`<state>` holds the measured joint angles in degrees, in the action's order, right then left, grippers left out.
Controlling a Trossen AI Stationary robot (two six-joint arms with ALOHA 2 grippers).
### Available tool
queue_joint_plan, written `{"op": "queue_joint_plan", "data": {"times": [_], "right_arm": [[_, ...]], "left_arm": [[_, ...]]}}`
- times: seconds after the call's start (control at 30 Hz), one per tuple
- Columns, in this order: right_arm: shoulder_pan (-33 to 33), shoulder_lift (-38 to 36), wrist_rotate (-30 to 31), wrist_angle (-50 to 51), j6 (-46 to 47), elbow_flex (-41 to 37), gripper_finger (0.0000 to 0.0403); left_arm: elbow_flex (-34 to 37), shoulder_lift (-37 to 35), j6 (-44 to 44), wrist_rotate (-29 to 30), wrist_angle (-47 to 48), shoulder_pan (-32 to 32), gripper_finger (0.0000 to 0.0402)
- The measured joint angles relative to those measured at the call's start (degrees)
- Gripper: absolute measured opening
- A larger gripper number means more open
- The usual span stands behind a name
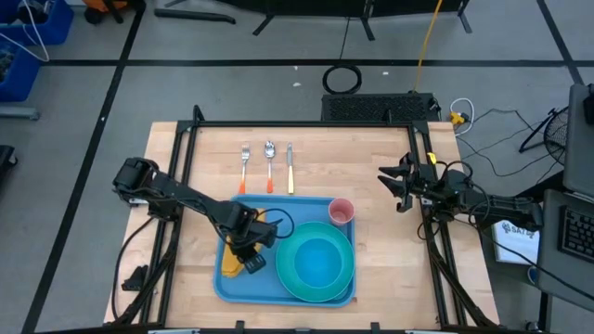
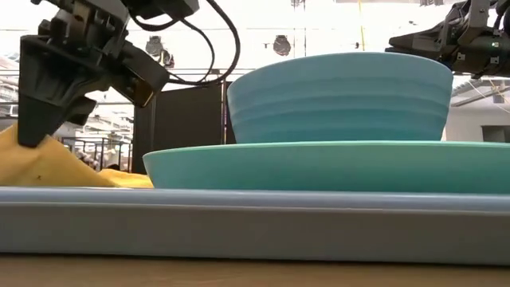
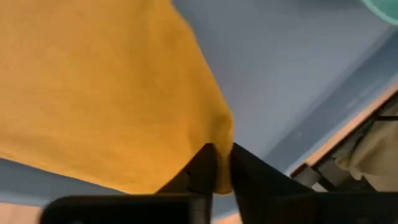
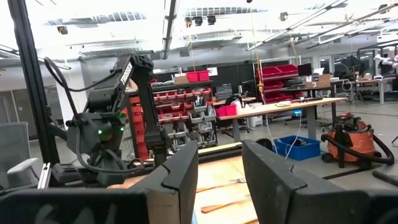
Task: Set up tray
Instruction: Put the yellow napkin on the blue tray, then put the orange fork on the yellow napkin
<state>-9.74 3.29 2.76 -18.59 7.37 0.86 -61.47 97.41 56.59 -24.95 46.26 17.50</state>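
Observation:
The light-blue tray (image 1: 278, 289) lies at the table's near middle. On its left part lies a yellow cloth (image 1: 231, 266), which also shows in the low view (image 2: 76, 169) and the left wrist view (image 3: 99, 87). My left gripper (image 1: 251, 259) is down on the cloth and shut on it. A teal plate (image 1: 295, 278) with a teal bowl (image 1: 320, 260) on it fills the tray's right part. A pink cup (image 1: 342, 211) stands in the tray's far right corner. My right gripper (image 1: 393, 189) is open and empty, raised at the table's right edge. My left gripper pinches a bulge of the yellow cloth at its edge (image 3: 217, 134) between its two fingers (image 3: 200, 167); one layer or several, I cannot tell. The fingers come from above, slanting down (image 2: 36, 131). The cloth's pinched edge is held up off the tray floor (image 3: 280, 81).
A fork (image 1: 244, 167) and a spoon (image 1: 269, 163) with orange handles and a knife (image 1: 290, 167) with a yellow handle lie side by side on the wood just beyond the tray's far rim. Bare wood lies to the tray's right. Black frame rails (image 1: 190, 148) run along the table's sides.

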Motion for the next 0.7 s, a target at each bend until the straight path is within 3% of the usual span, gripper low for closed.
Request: {"op": "queue_joint_plan", "data": {"times": [0.33, 0.5, 0.7], "right_arm": [[0.02, 0.00, 0.04, 0.15, 0.63, 0.00, 0.0116], [0.02, 0.00, 0.07, 0.16, 0.73, 0.00, 0.0116], [0.02, 0.00, 0.04, 0.24, 0.91, -0.02, 0.0116]], "left_arm": [[0.18, 0.00, 0.53, 4.66, -3.10, -0.11, 0.0180], [0.18, 0.00, -0.05, 2.37, -8.41, -0.11, 0.0213], [0.22, -0.67, -8.80, 3.63, -7.99, -1.89, 0.0224]]}}
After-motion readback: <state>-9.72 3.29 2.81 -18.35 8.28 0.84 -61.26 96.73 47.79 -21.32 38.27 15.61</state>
